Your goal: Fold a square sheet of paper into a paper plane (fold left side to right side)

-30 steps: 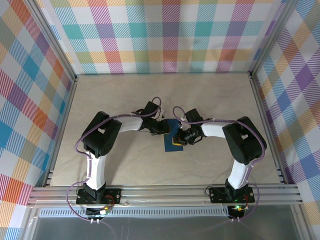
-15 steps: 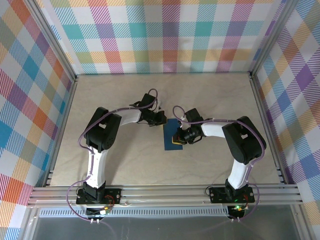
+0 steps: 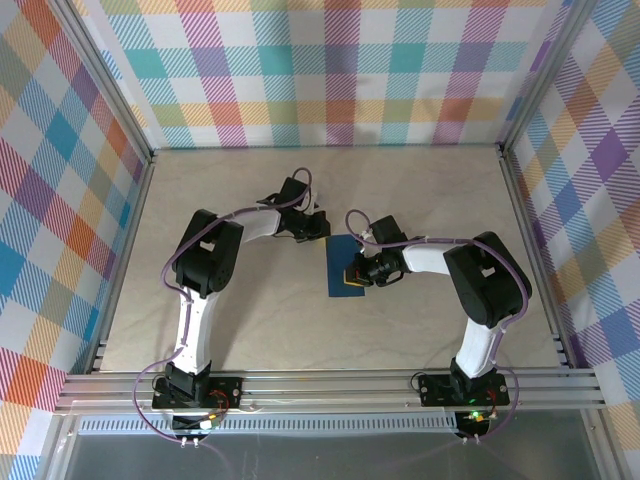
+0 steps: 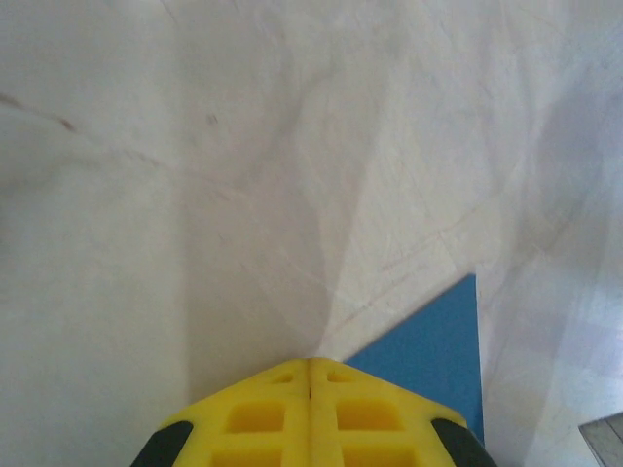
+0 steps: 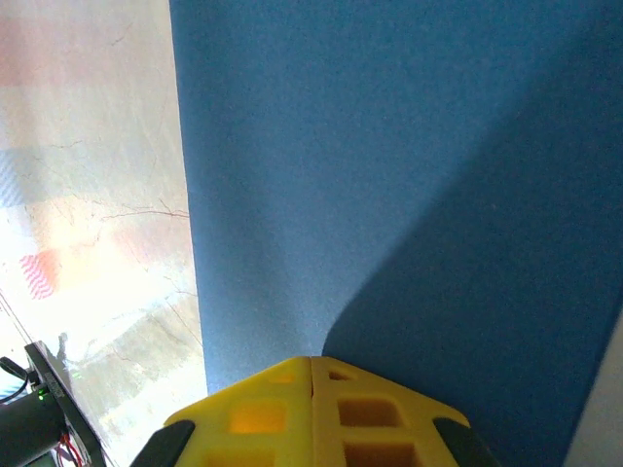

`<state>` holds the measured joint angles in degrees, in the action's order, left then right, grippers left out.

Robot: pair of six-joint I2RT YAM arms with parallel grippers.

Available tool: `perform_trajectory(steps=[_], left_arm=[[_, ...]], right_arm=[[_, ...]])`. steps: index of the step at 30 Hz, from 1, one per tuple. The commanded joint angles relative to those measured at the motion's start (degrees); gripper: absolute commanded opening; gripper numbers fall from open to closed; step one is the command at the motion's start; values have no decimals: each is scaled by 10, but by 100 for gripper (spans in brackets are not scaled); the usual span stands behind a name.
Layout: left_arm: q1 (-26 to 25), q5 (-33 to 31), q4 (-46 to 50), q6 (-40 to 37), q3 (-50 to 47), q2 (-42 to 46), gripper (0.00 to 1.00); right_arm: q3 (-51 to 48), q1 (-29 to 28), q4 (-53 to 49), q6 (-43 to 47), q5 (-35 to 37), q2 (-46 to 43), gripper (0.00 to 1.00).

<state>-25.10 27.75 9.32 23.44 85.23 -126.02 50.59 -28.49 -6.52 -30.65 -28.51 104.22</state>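
**Thin blue sheet under a shut gripper — light, limp, quick to slide**

The square sheet of paper (image 3: pixel 338 268) lies flat on the pale tabletop (image 3: pixel 230 320), directly beneath the right gripper (image 3: pixel 353 273). Its jaws are pressed together and hold nothing; the tip looks set down on the sheet, though contact cannot be confirmed. The left gripper (image 3: pixel 322 229) is likewise closed and empty, with the sheet's far corner just beside its tip.

Judging by its look, the paper weighs almost nothing, bends at a touch and will skate on the smooth top unless pinned. A free edge or corner is the place to take it, with the other hand pressing it flat.

The overhead view gives the whole outline, taller than wide. The right wrist view shows the paper (image 5: pixel 389 175) filling the space ahead of its yellow fingers (image 5: pixel 263 409), with one straight edge to their left. The left wrist view catches one corner (image 4: pixel 428 360) to the right of its fingers (image 4: pixel 263 409) — bare table ahead
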Motion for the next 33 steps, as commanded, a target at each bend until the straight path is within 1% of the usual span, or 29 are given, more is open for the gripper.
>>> perform_trajectory(steps=[1, 5, 8, 14, 20, 25, 33], left_arm=[[22, -46, 7, -14, 24, -16, 0], [23, -40, 6, -14, 23, -1, 0], [23, -35, -1, -13, 3, 32, 0], [17, -18, -15, -12, -83, 127, 0], [-15, 7, -40, 5, -174, 196, 0], [-47, 15, -59, 18, -193, 189, 0], [-65, 17, -52, 13, -154, 127, 0]], right_arm=[[-29, 2, -94, 3, 75, 42, 0], [-28, 2, -92, 0, 69, 37, 0], [-28, 2, -87, -5, 61, 32, 0], [-26, 2, -73, -13, 50, 28, 0], [-29, 2, -63, -19, 47, 30, 0], [-30, 2, -61, -19, 48, 28, 0], [-30, 2, -59, -21, 47, 24, 0]])
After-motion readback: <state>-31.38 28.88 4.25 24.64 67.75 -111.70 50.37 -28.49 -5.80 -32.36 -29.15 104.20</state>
